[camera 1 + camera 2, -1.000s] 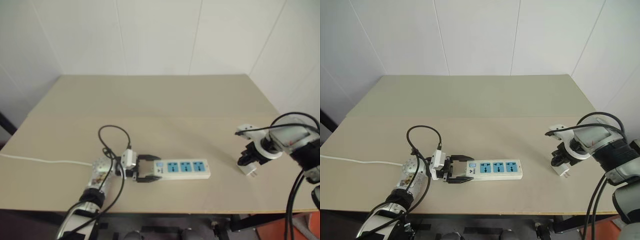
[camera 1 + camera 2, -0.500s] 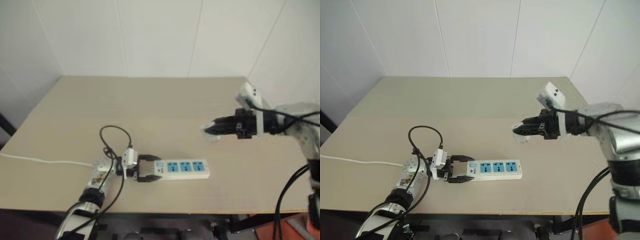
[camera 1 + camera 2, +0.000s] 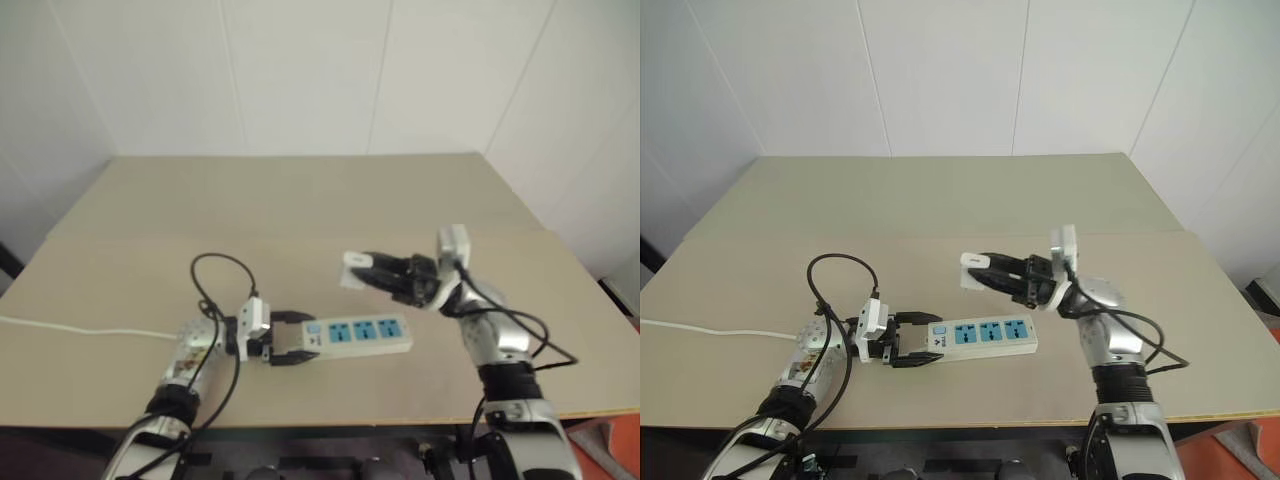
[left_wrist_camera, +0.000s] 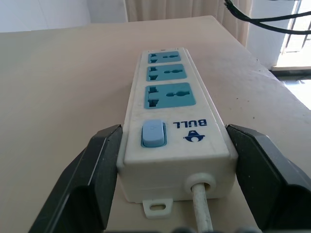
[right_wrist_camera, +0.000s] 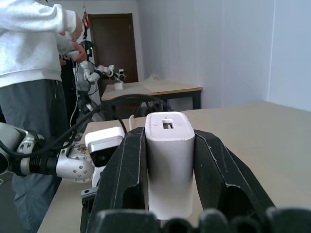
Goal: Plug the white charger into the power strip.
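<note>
The power strip (image 3: 990, 334), a white bar with three blue sockets, lies flat on the table's front half. My left gripper (image 3: 928, 339) is shut on its switch end, one black finger (image 4: 102, 165) against each long side. The white charger (image 3: 973, 273) hangs in the air just above and behind the strip's middle, and my right gripper (image 3: 992, 276) is shut on it, pointing left. In the right wrist view the charger (image 5: 170, 155) stands upright between the two black fingers (image 5: 127, 167). Its prongs are hidden.
The strip's thin white cord (image 3: 710, 330) trails to the table's left edge. A black cable loop (image 3: 835, 275) rises behind my left wrist. The wooden table (image 3: 940, 200) stands against white walls. A person (image 5: 34, 73) stands beyond the table, beside another table (image 5: 155, 88).
My right gripper has carried the charger left from the table's right side to above the strip, turning to point left. The left gripper kept its hold. The camera shifted slightly.
</note>
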Controlling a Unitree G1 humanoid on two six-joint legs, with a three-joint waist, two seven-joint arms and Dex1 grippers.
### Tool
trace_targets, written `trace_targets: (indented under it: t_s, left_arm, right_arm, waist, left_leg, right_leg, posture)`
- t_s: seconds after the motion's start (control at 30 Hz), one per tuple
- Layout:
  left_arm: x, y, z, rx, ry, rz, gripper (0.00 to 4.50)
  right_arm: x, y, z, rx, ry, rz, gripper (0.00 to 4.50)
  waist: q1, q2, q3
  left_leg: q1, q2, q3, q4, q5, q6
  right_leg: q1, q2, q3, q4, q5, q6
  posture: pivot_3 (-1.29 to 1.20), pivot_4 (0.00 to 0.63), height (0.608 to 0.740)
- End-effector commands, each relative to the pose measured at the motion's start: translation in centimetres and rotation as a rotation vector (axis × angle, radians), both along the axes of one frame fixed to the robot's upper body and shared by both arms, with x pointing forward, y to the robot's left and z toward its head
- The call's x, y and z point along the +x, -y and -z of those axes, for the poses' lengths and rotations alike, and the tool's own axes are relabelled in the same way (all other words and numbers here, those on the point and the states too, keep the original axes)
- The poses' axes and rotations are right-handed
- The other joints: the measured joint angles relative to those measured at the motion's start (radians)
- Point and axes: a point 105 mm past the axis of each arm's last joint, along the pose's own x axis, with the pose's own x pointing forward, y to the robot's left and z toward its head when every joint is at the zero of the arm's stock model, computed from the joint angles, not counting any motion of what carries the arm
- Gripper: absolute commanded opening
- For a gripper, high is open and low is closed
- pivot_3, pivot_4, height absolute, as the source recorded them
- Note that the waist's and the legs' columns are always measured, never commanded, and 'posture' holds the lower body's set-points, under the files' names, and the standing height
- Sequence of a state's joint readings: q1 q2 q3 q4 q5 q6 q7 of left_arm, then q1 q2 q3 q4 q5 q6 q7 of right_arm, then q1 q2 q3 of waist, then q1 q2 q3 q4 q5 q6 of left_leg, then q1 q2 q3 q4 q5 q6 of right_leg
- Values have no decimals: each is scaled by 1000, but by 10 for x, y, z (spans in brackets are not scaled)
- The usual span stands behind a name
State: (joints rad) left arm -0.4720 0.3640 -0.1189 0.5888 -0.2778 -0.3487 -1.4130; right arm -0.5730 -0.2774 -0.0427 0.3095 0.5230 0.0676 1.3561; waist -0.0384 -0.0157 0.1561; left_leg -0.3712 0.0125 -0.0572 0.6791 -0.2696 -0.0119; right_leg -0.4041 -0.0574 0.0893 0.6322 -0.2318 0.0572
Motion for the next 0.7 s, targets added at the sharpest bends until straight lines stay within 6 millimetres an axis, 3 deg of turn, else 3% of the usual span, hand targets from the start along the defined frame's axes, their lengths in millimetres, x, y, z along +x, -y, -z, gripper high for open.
trace_targets:
  t_s: [0.03, 0.27, 0.7]
  left_arm:
    - [-8, -4, 11, 61, -42, 31, 3192]
    - [-12, -10, 12, 73, -46, 33, 3192]
    - [-13, -9, 15, 85, -46, 45, 3192]
  right_arm:
    - [-5, -13, 9, -38, 51, -74, 1119]
    - [-5, -27, 36, -118, 2, -158, 1119]
    - [3, -17, 35, -111, -8, -136, 1119]
  waist:
    - [-2, 0, 0]
    - [-7, 1, 0]
    - [-8, 1, 0]
  left_leg:
    - [0, 0, 0, 0, 0, 0]
    - [1, 0, 0, 0, 0, 0]
    - [2, 0, 0, -1, 0, 0]
  right_leg:
    - [0, 0, 0, 0, 0, 0]
    - [0, 0, 0, 1, 0, -1]
    - [0, 0, 0, 1, 0, -1]
  posture:
    - [0, 150, 740]
    - [0, 150, 740]
    - [0, 150, 740]
